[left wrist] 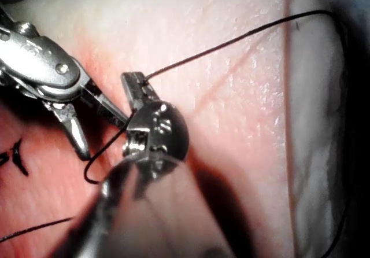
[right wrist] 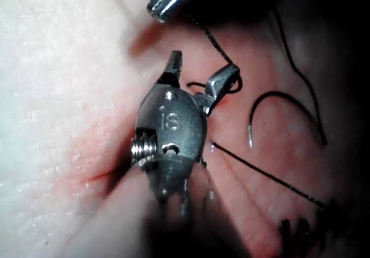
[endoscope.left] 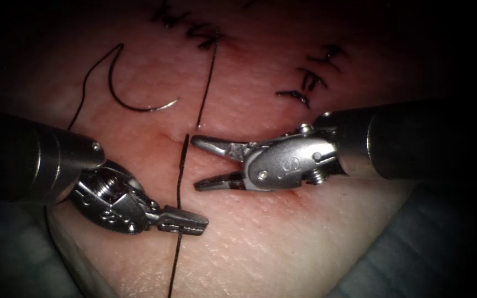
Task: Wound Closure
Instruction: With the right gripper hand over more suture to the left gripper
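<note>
The curved needle (endoscope.left: 139, 105) lies free on the tissue (endoscope.left: 260, 243), up and to the left of both tools, not in the tissue and held by neither; it is also seen in the right wrist view (right wrist: 272, 98). My left tool (endoscope.left: 186, 219) is shut on the thread (endoscope.left: 181, 171), which runs down from a small loop by the right tool. The right tool (endoscope.left: 196, 164) stands open just right of that thread, holding nothing. In the left wrist view the left tool (left wrist: 136, 87) grips the thread (left wrist: 231, 44). The right tool (right wrist: 199, 70) straddles a small loop of thread.
Dark finished stitches (endoscope.left: 310, 77) sit at the upper right and more along the top (endoscope.left: 167, 16). Red fluid (endoscope.left: 296, 194) stains the tissue under the right tool. The tissue's front edge falls away to grey cloth (endoscope.left: 415, 259) at the lower right.
</note>
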`<state>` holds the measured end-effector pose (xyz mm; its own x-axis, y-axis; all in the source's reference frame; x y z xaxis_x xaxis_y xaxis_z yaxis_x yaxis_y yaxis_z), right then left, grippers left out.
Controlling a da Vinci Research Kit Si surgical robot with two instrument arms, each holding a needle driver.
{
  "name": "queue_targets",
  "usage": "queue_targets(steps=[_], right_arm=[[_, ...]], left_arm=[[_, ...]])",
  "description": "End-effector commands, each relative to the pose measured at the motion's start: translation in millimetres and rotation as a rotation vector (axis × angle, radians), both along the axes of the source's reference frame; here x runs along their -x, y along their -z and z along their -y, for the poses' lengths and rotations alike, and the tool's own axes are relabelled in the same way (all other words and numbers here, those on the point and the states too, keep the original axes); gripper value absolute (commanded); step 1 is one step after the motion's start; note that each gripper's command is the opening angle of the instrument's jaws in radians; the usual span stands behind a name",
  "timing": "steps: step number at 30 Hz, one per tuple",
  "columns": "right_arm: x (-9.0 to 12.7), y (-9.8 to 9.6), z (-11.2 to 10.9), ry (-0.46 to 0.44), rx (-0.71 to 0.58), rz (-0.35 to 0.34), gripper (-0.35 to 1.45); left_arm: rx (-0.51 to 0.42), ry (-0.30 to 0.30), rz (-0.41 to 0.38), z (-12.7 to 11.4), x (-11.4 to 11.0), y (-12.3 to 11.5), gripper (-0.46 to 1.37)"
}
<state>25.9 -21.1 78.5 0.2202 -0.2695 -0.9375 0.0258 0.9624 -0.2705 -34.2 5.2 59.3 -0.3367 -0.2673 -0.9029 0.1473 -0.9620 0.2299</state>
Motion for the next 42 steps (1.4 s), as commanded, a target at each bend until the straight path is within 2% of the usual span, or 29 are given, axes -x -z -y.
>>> queue_targets(steps=[1, 7, 12, 19, 23, 26, 29, 30, 31, 33, 42], right_arm=[[-0.2, 0.1, -0.1, 0.011, 0.013, -0.012, 1.18], [-0.8, 0.2, 0.0, 0.046, 0.057, -0.062, 1.23], [-1.4, 0.4, -0.1, 0.048, 0.073, -0.079, 1.23], [-1.6, 0.9, -0.1, 0.064, 0.079, -0.156, 1.12], [-1.6, 1.3, 0.0, 0.070, 0.081, -0.211, 0.99], [-1.6, 1.3, 0.1, 0.082, 0.079, -0.224, 0.86], [-1.5, 1.4, 0.1, 0.101, 0.075, -0.233, 0.53], [-1.5, 1.3, 0.1, 0.119, 0.072, -0.231, 0.21], [-1.5, 1.3, 0.1, 0.124, 0.071, -0.232, -0.01], [-1.5, 1.3, 0.0, 0.124, 0.071, -0.232, -0.35], [-1.5, 0.6, 0.0, 0.134, 0.085, -0.228, -0.35]], left_arm=[[-0.019, -0.011, 0.003, -0.2, -0.1, -0.2, -0.35], [-0.091, -0.032, 0.039, -1.0, 0.2, -0.4, -0.35], [-0.139, -0.045, 0.060, -1.3, 0.6, -0.2, -0.35], [-0.174, -0.062, 0.079, -1.5, 0.9, -0.2, -0.35], [-0.179, -0.064, 0.081, -1.9, 0.8, -0.2, -0.35], [-0.180, -0.064, 0.081, -2.1, 0.7, -0.2, -0.35], [-0.180, -0.061, 0.079, -2.3, 0.7, -0.2, -0.35], [-0.180, -0.061, 0.079, -2.3, 0.7, -0.1, -0.35], [-0.180, -0.059, 0.078, -2.3, 0.7, -0.1, -0.35], [-0.180, -0.058, 0.077, -2.3, 0.8, -0.1, -0.35], [-0.167, -0.058, 0.075, -2.2, 0.7, 0.0, -0.35]])
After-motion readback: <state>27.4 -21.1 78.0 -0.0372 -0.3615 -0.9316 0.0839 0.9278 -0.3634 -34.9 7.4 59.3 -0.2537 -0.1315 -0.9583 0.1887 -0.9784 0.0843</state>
